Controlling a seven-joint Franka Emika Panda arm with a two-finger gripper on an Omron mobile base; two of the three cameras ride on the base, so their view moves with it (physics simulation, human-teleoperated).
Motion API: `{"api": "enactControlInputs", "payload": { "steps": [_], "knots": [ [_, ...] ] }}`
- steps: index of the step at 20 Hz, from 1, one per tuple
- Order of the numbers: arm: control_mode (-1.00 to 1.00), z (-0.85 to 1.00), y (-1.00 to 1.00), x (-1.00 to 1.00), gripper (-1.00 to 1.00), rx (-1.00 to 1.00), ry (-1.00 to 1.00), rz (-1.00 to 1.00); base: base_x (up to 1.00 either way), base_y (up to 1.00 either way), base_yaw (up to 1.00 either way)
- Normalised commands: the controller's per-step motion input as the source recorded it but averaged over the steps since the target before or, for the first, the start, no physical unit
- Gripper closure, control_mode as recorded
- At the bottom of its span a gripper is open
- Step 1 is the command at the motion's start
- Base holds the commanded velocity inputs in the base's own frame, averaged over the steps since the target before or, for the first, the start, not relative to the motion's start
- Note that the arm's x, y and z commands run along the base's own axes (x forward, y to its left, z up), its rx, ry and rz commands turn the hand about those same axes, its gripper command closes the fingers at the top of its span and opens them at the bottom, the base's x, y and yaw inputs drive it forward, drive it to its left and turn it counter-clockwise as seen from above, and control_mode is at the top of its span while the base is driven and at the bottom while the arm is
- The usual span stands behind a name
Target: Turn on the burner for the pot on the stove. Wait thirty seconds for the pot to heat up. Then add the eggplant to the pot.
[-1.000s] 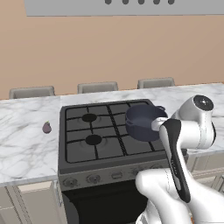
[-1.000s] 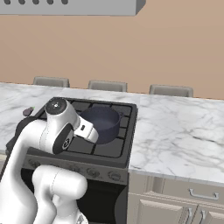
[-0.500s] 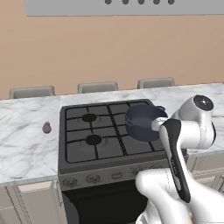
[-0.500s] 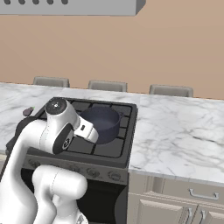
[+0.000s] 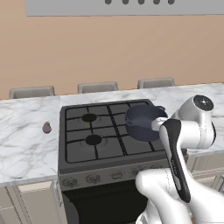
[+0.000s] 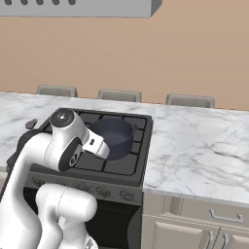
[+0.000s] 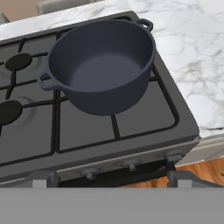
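Tool (image 7: 106, 178) hangs high over the stove's front, tips well above the knobs (image 7: 131, 165), gap wide, holding nothing, holding still, likely waiting for the pot to heat. Pot (image 7: 101, 61) sits empty on the right grates. Eggplant (image 5: 47, 127) waits on the marble table (image 5: 22, 144) far left.

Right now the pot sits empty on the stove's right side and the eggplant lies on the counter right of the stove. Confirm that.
One detail is wrong: the eggplant lies on the counter left of the stove, not right, as the left base view shows. The pot does sit empty on the stove's right side, which the hand view confirms.
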Motion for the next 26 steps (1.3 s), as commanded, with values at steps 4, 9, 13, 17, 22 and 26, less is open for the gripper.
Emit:
{"api": "enactControlInputs", "payload": {
  "steps": [4,9,13,17,22,26],
  "knots": [
    [-1.00,0.00,0.00,0.00,-1.00,0.00,0.00,0.00,0.00,0.00,0.00],
    [-1.00,0.00,0.00,0.00,-1.00,0.00,0.00,0.00,0.00,0.00,0.00],
    [-1.00,0.00,0.00,0.00,-1.00,0.00,0.00,0.00,0.00,0.00,0.00],
    [-1.00,0.00,0.00,0.00,-1.00,0.00,0.00,0.00,0.00,0.00,0.00],
    [-1.00,0.00,0.00,0.00,-1.00,0.00,0.00,0.00,0.00,0.00,0.00],
    [-1.00,0.00,0.00,0.00,-1.00,0.00,0.00,0.00,0.00,0.00,0.00]
  ]
}}
